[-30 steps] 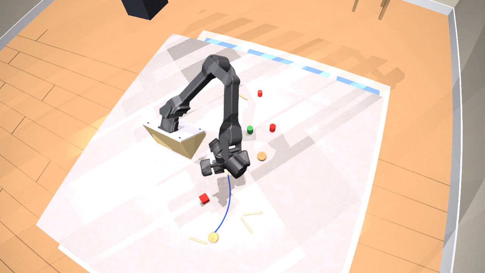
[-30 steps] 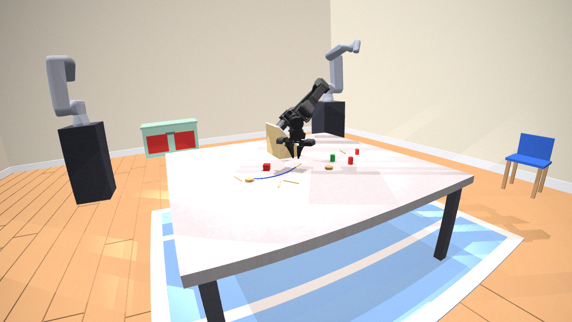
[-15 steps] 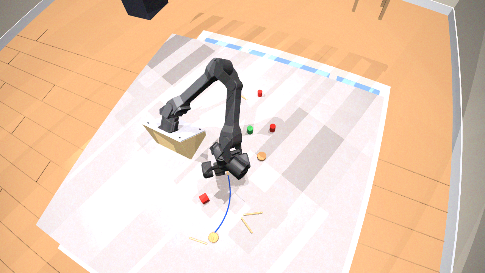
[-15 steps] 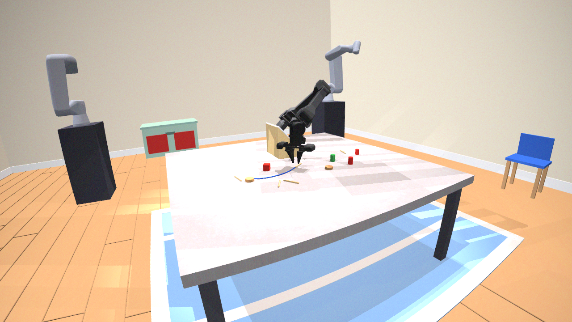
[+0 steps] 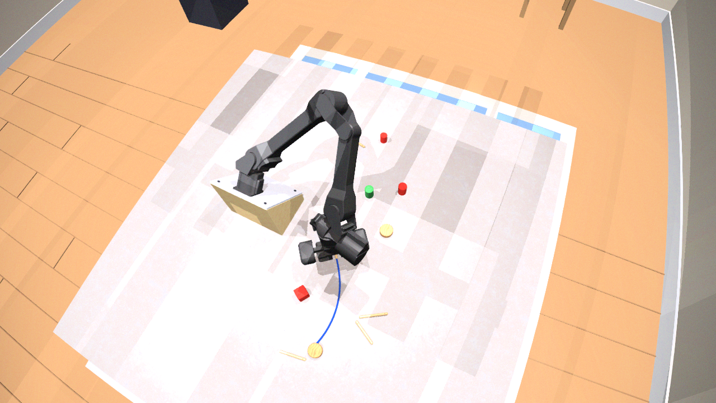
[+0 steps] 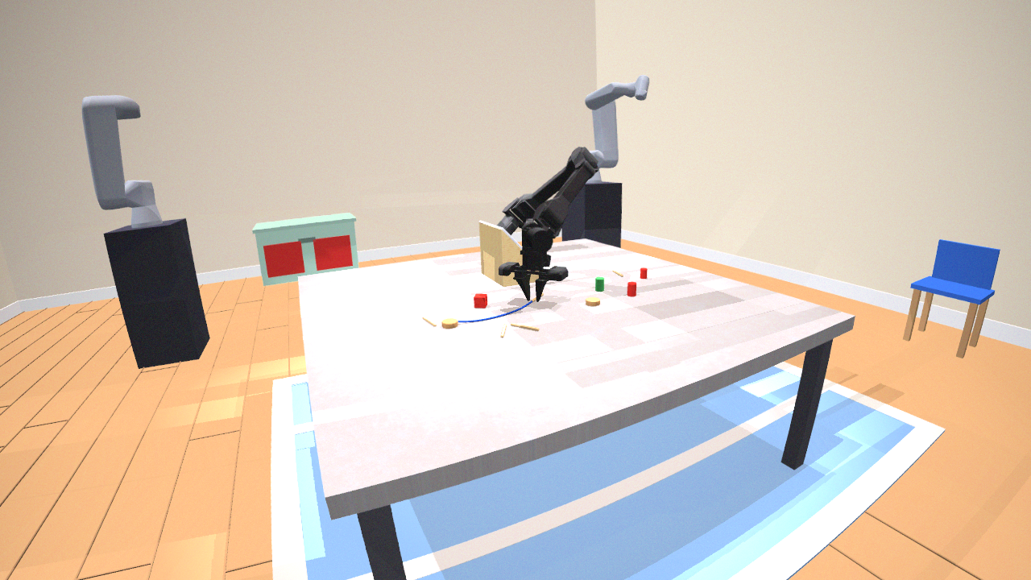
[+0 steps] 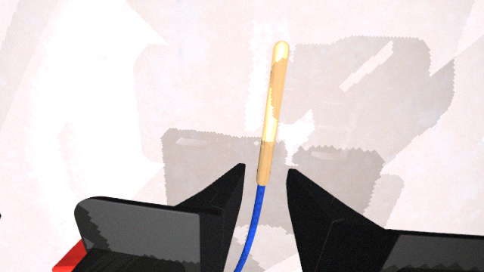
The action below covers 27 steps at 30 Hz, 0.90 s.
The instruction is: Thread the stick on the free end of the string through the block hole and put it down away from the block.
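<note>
My gripper (image 6: 533, 299) (image 7: 265, 173) is partly open and empty, low over the table, its tips on either side of the stick's string end without gripping it. The wooden stick (image 7: 276, 98) lies on the table, pointing up and slightly right in the wrist view. The blue string (image 5: 339, 285) (image 6: 497, 316) (image 7: 254, 219) curves from the stick to the round wooden button (image 5: 315, 350) (image 6: 449, 324). No block with a hole can be made out in these frames; the arm hides part of the table.
A red cube (image 5: 301, 293) (image 6: 480, 300) lies near the string. Another wooden disc (image 5: 386, 230) (image 6: 592, 301), a green cylinder (image 5: 368, 191) (image 6: 598, 283) and two red cylinders lie on the arm's other side. Loose sticks lie near the button. The wooden arm stand (image 5: 287, 212) is behind the gripper.
</note>
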Each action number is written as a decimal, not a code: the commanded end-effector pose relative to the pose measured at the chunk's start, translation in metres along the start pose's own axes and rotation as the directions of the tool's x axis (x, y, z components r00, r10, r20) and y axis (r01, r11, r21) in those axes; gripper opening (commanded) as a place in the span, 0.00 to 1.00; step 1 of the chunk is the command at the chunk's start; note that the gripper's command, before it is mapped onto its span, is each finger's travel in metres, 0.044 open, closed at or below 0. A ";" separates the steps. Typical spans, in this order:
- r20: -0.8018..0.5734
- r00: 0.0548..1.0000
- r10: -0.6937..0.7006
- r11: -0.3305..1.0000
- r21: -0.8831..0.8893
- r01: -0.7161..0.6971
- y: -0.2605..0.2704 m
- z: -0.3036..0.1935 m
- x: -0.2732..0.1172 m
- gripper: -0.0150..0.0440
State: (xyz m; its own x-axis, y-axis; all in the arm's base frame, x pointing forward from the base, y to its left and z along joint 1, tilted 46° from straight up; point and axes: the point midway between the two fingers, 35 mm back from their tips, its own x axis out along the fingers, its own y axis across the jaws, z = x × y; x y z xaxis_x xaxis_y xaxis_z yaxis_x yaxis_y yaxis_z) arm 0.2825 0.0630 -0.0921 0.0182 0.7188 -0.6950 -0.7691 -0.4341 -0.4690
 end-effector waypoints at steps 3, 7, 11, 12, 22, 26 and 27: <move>0.006 1.000 0.001 1.000 0.007 -0.001 0.002 0.001 0.002 0.46; 0.002 1.000 0.002 1.000 0.002 -0.002 0.001 0.001 0.001 0.28; 0.002 1.000 0.002 1.000 0.002 -0.002 0.001 0.001 0.001 0.25; 0.002 1.000 0.002 1.000 0.002 -0.002 0.001 0.001 0.001 0.25; 0.001 1.000 0.002 1.000 0.002 -0.002 0.001 0.000 -0.006 0.25; 0.000 1.000 0.003 1.000 0.002 -0.003 0.001 -0.001 -0.011 0.25; 0.000 1.000 0.003 1.000 0.002 -0.003 0.001 -0.001 -0.012 0.25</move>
State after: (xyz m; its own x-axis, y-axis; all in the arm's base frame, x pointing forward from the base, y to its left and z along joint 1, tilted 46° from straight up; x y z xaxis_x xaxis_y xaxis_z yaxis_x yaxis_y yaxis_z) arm 0.2793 0.0583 -0.0884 0.0072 0.7213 -0.6926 -0.7755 -0.4333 -0.4592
